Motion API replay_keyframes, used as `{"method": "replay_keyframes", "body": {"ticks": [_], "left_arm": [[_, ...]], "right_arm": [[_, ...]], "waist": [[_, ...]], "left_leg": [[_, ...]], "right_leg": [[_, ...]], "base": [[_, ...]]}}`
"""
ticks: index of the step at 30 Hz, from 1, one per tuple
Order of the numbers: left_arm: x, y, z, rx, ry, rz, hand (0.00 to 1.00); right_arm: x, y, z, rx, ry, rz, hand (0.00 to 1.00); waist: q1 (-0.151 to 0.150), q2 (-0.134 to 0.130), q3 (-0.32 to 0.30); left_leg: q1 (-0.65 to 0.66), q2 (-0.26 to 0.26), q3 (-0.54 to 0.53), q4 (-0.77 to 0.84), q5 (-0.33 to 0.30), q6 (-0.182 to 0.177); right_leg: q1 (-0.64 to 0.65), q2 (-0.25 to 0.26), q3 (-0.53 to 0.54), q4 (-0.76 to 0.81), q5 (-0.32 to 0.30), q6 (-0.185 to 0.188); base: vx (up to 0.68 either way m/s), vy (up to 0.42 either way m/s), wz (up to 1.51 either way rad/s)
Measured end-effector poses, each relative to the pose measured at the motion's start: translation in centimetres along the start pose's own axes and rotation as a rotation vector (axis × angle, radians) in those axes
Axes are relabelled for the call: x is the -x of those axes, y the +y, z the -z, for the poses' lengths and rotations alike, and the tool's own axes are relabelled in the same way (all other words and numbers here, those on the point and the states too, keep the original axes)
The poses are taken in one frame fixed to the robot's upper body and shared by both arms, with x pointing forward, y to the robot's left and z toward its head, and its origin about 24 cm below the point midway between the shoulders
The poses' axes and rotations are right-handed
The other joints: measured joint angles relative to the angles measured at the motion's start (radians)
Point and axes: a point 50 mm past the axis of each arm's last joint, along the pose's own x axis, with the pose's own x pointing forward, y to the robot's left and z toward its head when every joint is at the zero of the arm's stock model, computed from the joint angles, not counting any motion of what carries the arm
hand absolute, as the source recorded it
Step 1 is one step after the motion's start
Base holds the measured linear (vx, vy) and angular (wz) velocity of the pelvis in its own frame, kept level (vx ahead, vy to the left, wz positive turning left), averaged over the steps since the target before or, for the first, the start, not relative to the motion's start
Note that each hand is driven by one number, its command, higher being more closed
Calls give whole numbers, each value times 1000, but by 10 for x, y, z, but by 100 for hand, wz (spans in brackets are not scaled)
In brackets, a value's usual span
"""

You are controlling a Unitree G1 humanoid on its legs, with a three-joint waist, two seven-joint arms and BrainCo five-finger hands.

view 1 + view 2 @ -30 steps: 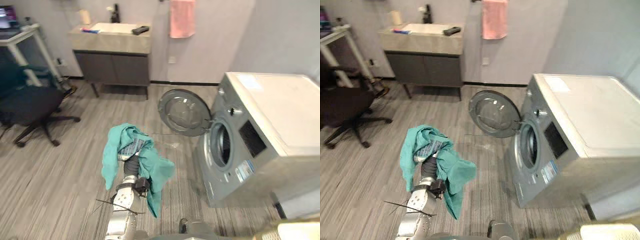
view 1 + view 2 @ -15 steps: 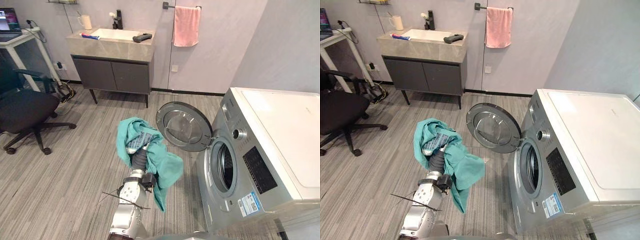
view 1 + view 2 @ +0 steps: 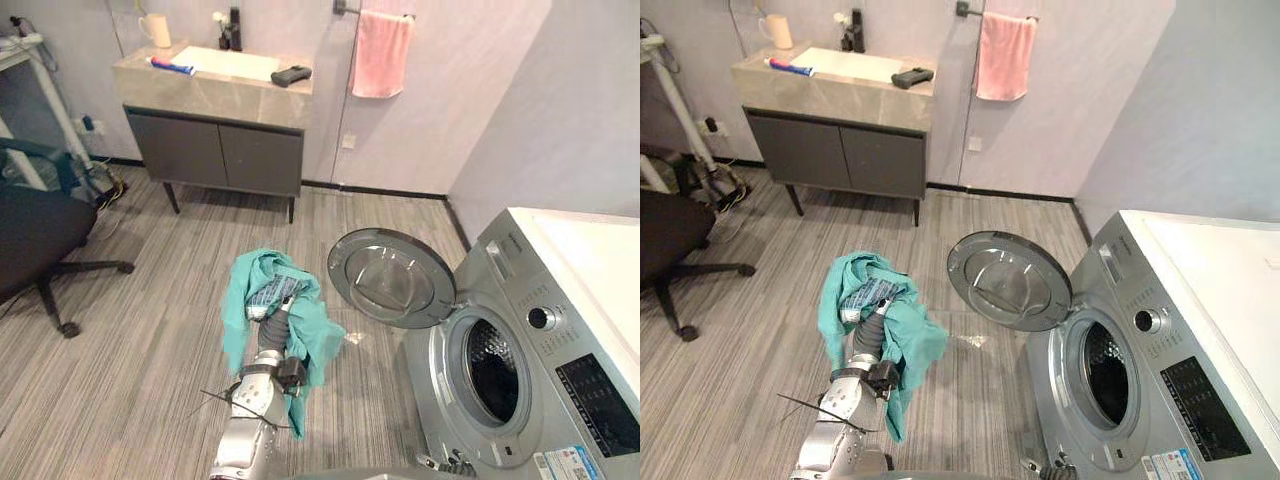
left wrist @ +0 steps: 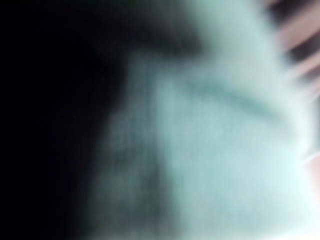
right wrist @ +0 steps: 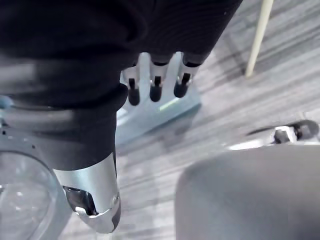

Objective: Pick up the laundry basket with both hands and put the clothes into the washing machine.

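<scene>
The clothes (image 3: 255, 300), a crumpled teal bundle with a paler patterned patch, hang draped over my left hand (image 3: 273, 326). I hold that hand raised above the floor (image 3: 140, 340), to the left of the washing machine (image 3: 520, 390), whose round door (image 3: 390, 280) stands wide open. The fingers are closed on the cloth. The left wrist view has teal fabric pressed close. In the right wrist view my right hand (image 5: 155, 86) hangs relaxed, fingers straight, grasping nothing.

Print on the washing machine (image 3: 1210, 300) sticker (image 3: 1170, 467) looks too small to read.
</scene>
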Motion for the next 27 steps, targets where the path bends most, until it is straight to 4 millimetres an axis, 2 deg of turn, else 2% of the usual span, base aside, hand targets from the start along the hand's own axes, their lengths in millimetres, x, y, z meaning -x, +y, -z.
{"method": "replay_keyframes", "body": {"ticks": [1,3,5,6,7,8,9,11,16,17,18,19,20,21,22,23,24,26,27], "left_arm": [[1,1,1,-3,3,-1,100],[1,0,1,-3,4,4,100],[1,-3,-1,1,-7,16,100],[1,-2,-1,3,-3,12,100],[2,-2,0,3,-2,11,100],[2,-3,2,12,10,7,100],[3,-6,3,26,15,19,100],[2,-8,2,45,8,13,100],[2,-6,3,61,13,4,100],[3,2,2,61,8,-29,100],[3,5,2,61,8,-42,100],[6,14,2,61,11,-80,100],[8,18,3,62,16,-98,100],[13,25,7,62,35,-128,100],[15,27,9,61,43,-140,100],[15,28,13,61,63,-141,100],[16,25,22,61,103,-131,100],[18,24,33,61,153,-129,100],[21,25,43,61,201,-133,100]], "right_arm": [[0,0,-1,1,-6,0,0],[0,0,-3,3,-15,0,0],[1,0,-2,14,-10,-2,0],[1,-1,-2,19,-10,0,0],[1,0,-2,22,-10,-1,0],[0,-4,-3,34,-13,6,0],[-1,-7,-5,62,-17,14,0],[-1,-7,-4,77,-9,12,0],[0,-12,0,71,5,18,0],[0,-14,2,59,13,25,0],[0,-17,2,60,13,31,0],[0,-20,2,58,12,37,0],[0,-21,1,58,11,38,0],[0,-22,3,57,16,41,0],[0,-21,5,55,22,39,0],[2,-20,8,59,30,35,0],[2,-21,10,57,37,37,0],[2,-22,12,57,48,36,0],[1,-21,11,59,46,34,0]], "waist": [[-10,-1,1],[-13,-2,2],[-12,-3,4],[-11,-4,5],[-10,-4,7],[-14,10,13],[-14,39,22],[-15,31,22],[-13,49,35],[-16,60,42],[-9,73,45],[-2,94,49],[-4,97,46],[-6,103,34],[-7,98,32],[-4,75,27],[-9,74,24],[-8,71,26],[-8,66,27]], "left_leg": [[29,-3,11,-26,0,0],[81,-8,43,-88,0,0],[102,-3,71,-98,-1,-2],[99,12,95,-68,-10,-16],[99,24,108,-44,-21,-26],[104,58,106,-9,-43,-41],[120,96,122,-11,-47,-52],[142,109,139,-46,-36,-68],[218,161,171,-37,-42,-89],[180,219,155,133,-46,-77],[153,251,133,217,-41,-61],[98,296,80,376,-1,5],[74,312,57,436,32,41],[38,332,24,522,123,64],[15,337,15,562,203,72],[-13,330,7,606,212,63],[-36,296,-2,617,88,17],[-42,250,-6,577,23,-7],[-37,199,-25,499,-18,-21]], "right_leg": [[-32,-2,-39,45,-2,-3],[-74,-1,-143,37,-10,-17],[-89,0,-251,-136,-24,-38],[-84,-2,-296,-268,-20,-48],[-78,-4,-326,-328,-21,-75],[-49,27,-348,-352,-14,-124],[-31,66,-352,-382,-19,-117],[-28,90,-340,-397,-24,-126],[35,139,-344,-402,-74,-127],[75,175,-339,-415,-81,-137],[88,193,-340,-417,-82,-139],[110,222,-327,-416,-100,-174],[117,235,-312,-412,-107,-188],[126,254,-272,-412,-114,-198],[134,259,-236,-421,-114,-201],[152,254,-191,-442,-110,-222],[162,245,-142,-467,-101,-234],[177,231,-96,-492,-88,-229],[203,215,-49,-521,-75,-220]], "base": [[46,94,-33],[114,6,-19],[195,-119,-27],[170,-159,-40],[150,-190,-42],[160,-186,-48],[173,-181,-43],[202,-156,-32],[214,-118,-20],[179,-116,-30],[217,-118,-62],[146,-58,-67],[199,-40,-93],[210,-13,-89],[218,3,-105],[289,24,-106],[236,40,-96],[249,118,-84],[236,174,-108]]}}
